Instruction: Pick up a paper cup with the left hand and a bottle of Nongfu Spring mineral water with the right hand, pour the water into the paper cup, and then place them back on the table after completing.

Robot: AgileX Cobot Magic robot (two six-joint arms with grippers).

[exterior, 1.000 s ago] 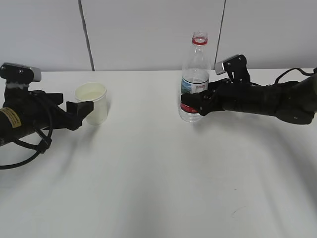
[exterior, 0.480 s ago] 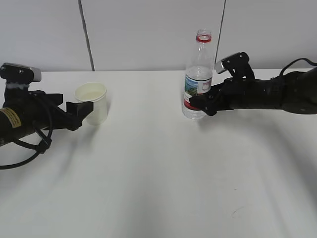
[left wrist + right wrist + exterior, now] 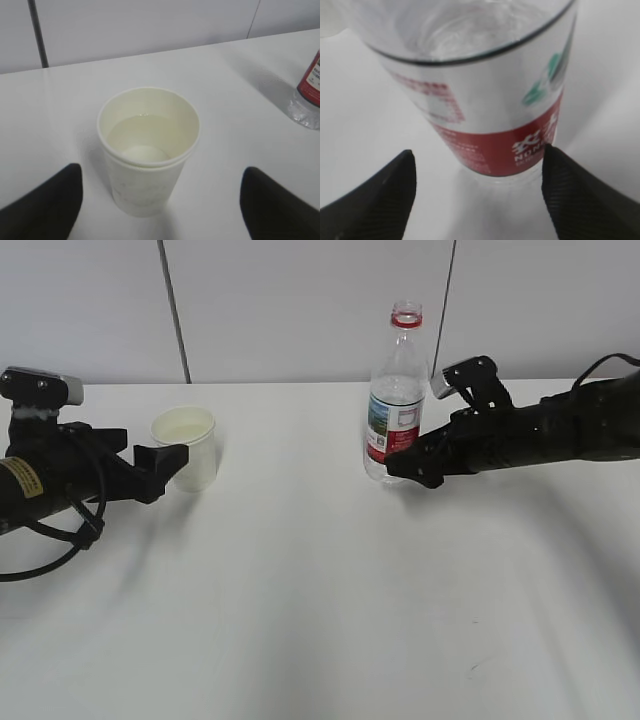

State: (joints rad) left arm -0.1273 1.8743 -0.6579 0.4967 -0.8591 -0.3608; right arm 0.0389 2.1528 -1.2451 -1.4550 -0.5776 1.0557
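**Both tools spread wide, cup and bottle standing on the tabletop**

The right tool (image 3: 400,462) lies low over the tabletop (image 3: 320,590), its two fingers spread wide; in the right wrist view the dark fingertips (image 3: 375,195) sit at 8 and 4 o'clock with the bottle (image 3: 394,395) between and beyond them. One tip looks close to the red band of the label, though whether it touches cannot be told. In the exterior view the bottle stands upright at 11 o'clock from this tool, uncapped, with a red ring at the neck and clear water (image 3: 380,468) low in its base.

The left tool (image 3: 165,462), on the arm with the yellow sticker, is also spread wide. In the left wrist view its fingertips (image 3: 45,200) show at 7 and 5 o'clock, apart from the paper cup (image 3: 148,150), which stands upright between them at 12 o'clock. Water (image 3: 142,137) lies in the cup. The bottle's base shows at 2 o'clock, well apart from the cup.
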